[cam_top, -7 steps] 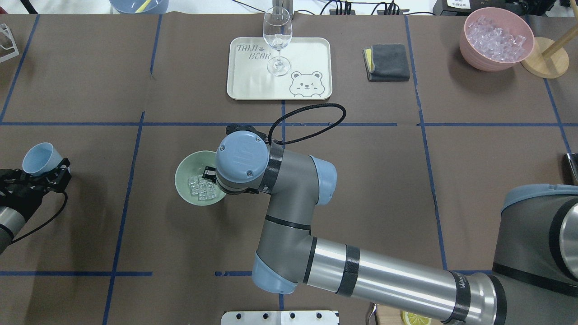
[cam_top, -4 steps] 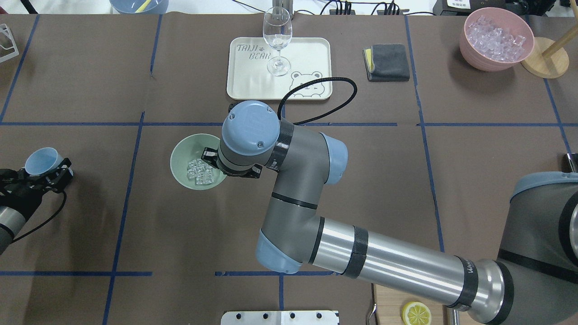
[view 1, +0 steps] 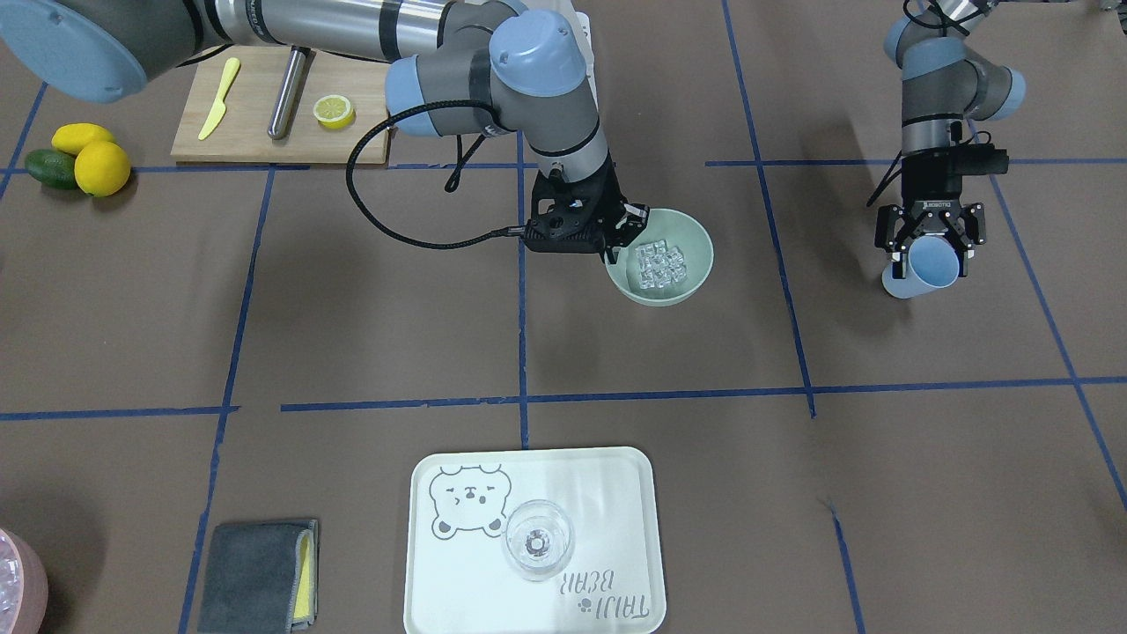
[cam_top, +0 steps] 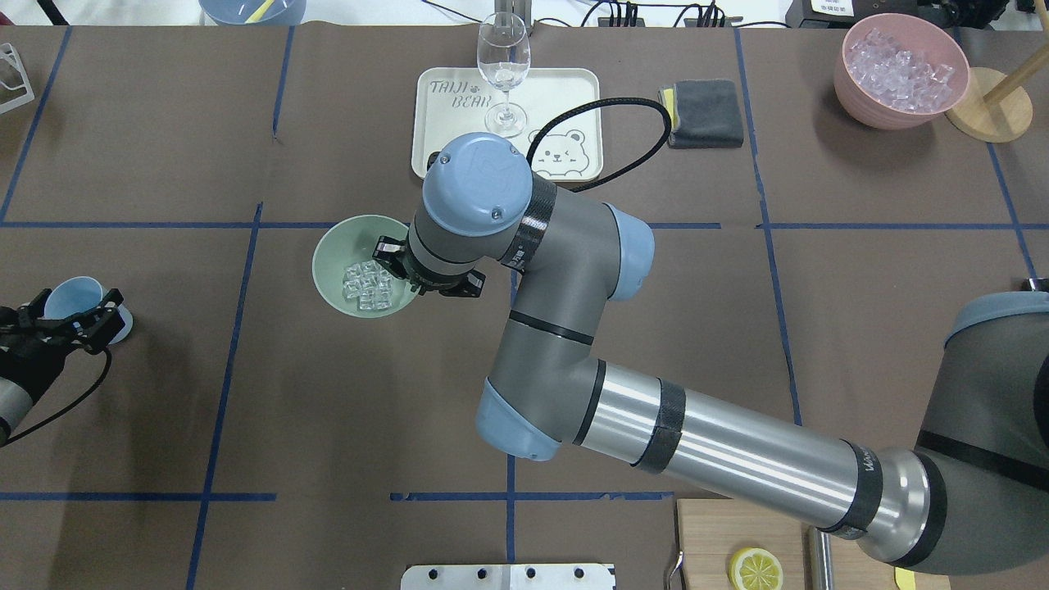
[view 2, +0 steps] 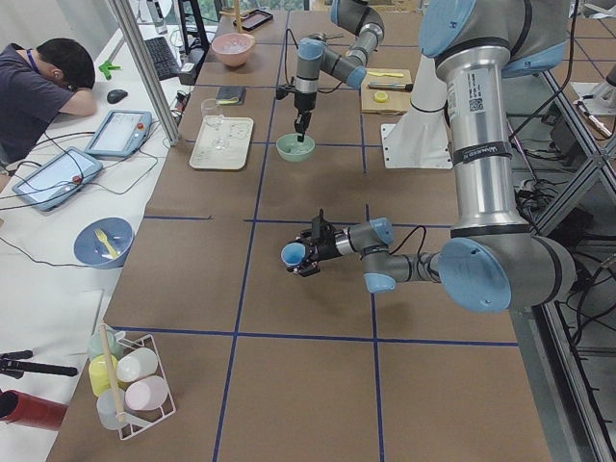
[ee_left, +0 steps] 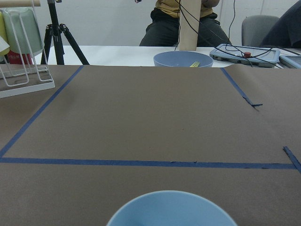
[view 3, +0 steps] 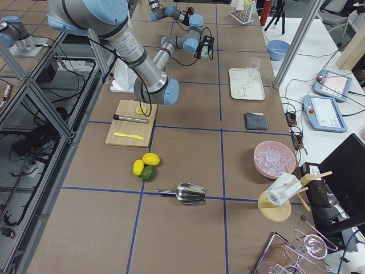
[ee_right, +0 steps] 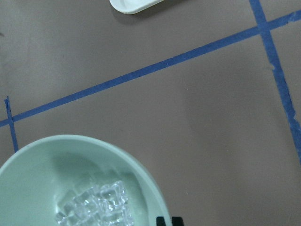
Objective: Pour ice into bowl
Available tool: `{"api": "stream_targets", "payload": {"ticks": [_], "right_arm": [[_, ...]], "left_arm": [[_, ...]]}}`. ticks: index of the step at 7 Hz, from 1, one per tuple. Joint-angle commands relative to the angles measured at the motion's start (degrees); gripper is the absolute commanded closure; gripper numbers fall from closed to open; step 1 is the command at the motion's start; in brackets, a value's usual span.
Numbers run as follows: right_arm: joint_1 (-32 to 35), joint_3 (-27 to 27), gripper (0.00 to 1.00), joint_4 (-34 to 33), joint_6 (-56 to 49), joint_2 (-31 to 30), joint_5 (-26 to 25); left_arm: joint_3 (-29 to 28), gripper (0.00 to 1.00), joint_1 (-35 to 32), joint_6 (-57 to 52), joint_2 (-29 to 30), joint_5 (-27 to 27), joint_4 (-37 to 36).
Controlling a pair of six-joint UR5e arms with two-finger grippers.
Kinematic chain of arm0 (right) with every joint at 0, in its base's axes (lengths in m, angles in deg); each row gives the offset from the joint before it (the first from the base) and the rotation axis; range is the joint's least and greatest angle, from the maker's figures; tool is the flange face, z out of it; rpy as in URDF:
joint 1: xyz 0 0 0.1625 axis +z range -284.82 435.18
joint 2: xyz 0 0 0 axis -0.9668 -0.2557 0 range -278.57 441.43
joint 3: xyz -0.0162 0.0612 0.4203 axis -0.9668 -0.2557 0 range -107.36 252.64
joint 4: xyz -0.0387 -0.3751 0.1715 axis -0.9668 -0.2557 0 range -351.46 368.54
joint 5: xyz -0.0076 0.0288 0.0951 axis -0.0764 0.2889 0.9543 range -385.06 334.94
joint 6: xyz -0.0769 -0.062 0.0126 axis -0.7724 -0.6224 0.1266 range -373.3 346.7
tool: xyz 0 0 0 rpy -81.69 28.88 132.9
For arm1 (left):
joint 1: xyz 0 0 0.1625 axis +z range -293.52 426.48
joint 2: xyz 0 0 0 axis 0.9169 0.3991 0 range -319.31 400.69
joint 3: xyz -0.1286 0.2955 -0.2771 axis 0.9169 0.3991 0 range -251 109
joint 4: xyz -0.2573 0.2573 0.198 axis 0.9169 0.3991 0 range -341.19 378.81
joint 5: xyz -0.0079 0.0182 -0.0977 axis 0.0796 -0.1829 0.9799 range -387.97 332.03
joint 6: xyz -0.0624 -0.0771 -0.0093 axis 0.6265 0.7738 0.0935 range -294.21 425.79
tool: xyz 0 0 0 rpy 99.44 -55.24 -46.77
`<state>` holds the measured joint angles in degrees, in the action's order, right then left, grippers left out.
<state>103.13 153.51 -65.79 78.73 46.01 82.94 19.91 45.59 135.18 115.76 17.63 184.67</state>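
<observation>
Sage-green bowl [cam_top: 336, 250], one ice [cam_top: 368, 286] heap

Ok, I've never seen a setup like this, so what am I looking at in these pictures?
Two robot arms work at a brown table, filmed from above, from the front, from both ends and from each wrist. The right claw grips the rim of the green bowl, which holds the ice. The left claw is open around a light blue cup, seemingly empty, off to the side. Also on the table: a tray with a wine glass, a grey cloth, a pink bowl of ice, and a cutting board with a lemon half.
</observation>
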Motion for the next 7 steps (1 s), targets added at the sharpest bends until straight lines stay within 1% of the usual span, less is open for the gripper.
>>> {"api": "stream_targets", "payload": {"ticks": [1,2,3,4,5,6,7], "right_arm": [[0.53,0.08,1.00,0.07,-0.27,-0.09,0.54],[0.62,1.13,1.00,-0.19,-0.80,-0.69,0.98],[1.23,4.88,1.00,-0.28,-0.89,-4.53,2.03],[1.49,11.53,1.00,-0.28,-0.89,-10.40,2.13],[2.28,16.99,1.00,-0.28,-2.11,-16.29,2.56],[3.94,19.48,1.00,-0.28,-4.04,-20.00,3.61],[6.39,21.86,1.00,-0.37,-6.14,-24.13,5.19]], "left_arm": [[4.43,0.00,-0.12,-0.92,-2.72,1.16,-0.10],[6.97,0.00,-0.47,-2.31,-3.35,2.82,-0.54],[9.00,0.00,-1.34,-5.28,-3.88,5.36,-0.72],[10.50,0.00,-5.96,-10.10,-3.71,10.26,-0.81],[12.26,0.00,-11.23,-15.19,-3.36,16.31,-1.07],[12.62,0.00,-15.02,-18.29,-2.14,22.55,-4.46],[12.71,0.00,-20.19,-22.06,1.62,29.05,-10.76]]}}
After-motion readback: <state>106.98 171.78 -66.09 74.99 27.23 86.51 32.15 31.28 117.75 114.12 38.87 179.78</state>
